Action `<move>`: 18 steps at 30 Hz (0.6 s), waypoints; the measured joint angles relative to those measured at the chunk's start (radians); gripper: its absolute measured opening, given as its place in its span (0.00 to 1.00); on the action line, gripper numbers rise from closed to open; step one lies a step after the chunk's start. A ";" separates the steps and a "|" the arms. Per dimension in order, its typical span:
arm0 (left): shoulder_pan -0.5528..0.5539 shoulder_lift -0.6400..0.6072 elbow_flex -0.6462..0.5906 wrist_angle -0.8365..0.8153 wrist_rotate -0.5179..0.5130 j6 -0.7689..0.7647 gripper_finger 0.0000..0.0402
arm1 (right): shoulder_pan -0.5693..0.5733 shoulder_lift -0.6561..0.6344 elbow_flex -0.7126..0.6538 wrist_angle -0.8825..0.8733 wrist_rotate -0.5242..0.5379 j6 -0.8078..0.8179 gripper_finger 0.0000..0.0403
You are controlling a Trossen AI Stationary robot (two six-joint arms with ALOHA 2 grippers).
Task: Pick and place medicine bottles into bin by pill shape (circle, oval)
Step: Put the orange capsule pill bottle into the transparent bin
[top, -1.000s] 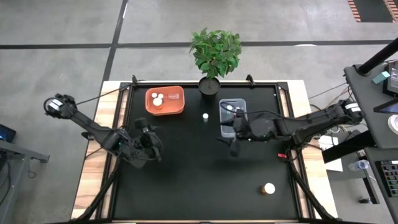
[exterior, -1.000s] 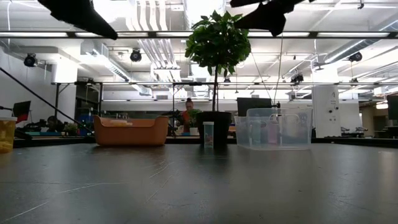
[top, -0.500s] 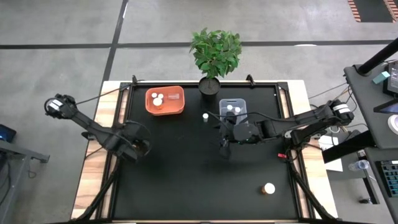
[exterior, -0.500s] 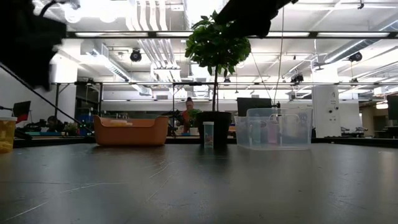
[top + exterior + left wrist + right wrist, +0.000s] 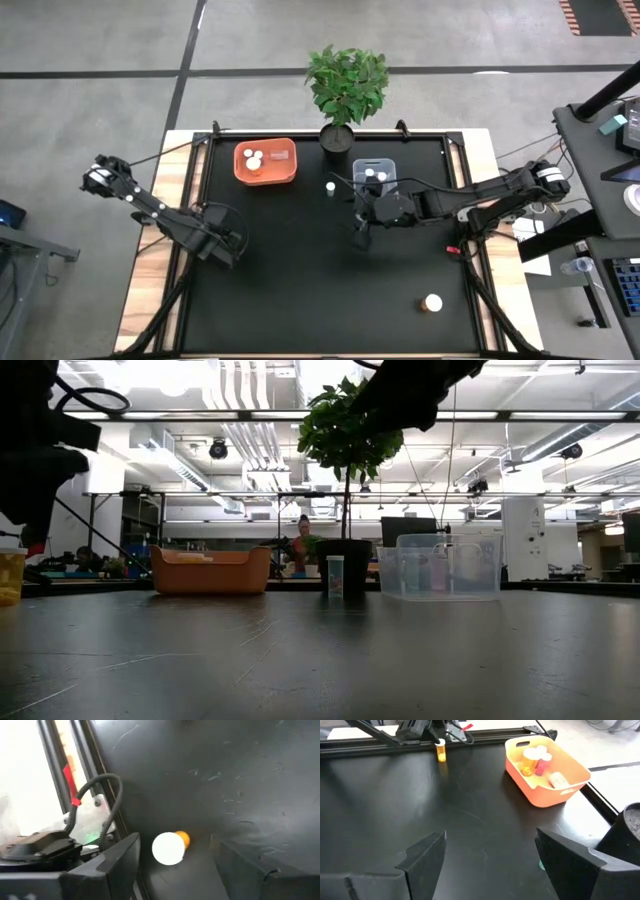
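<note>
The left gripper sits low over the left edge of the black table, its fingers spread apart on either side of an amber bottle with a white cap. In the left wrist view that bottle stands upright between the two fingers, and I cannot tell whether either finger touches it. In the low view the same bottle stands on the table at the far left edge of the picture.

The right gripper hangs over the middle of the table, just in front of the clear bin, with its fingers wide apart and nothing between them.

The orange bin stands at the back left of the table and holds several bottles, white-capped, lying and standing together. The clear bin stands at the back right, beside the plant, and shows white caps inside.

One small bottle stands alone and upright on the table between the two bins, in front of the plant pot. Another bottle, white-capped, stands near the front right corner, well apart from everything else.

A person is visible far back in the room, behind the plant.
</note>
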 joint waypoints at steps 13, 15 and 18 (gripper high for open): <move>0.000 0.067 -0.002 0.009 0.049 -0.002 0.56 | 0.000 0.000 0.000 0.000 0.000 0.005 0.74; 0.000 0.070 -0.002 0.009 0.049 -0.002 0.56 | 0.000 0.000 0.000 0.000 0.000 0.005 0.74; 0.000 0.079 -0.006 0.012 0.050 -0.003 0.56 | 0.000 0.000 0.000 0.000 0.000 0.000 0.74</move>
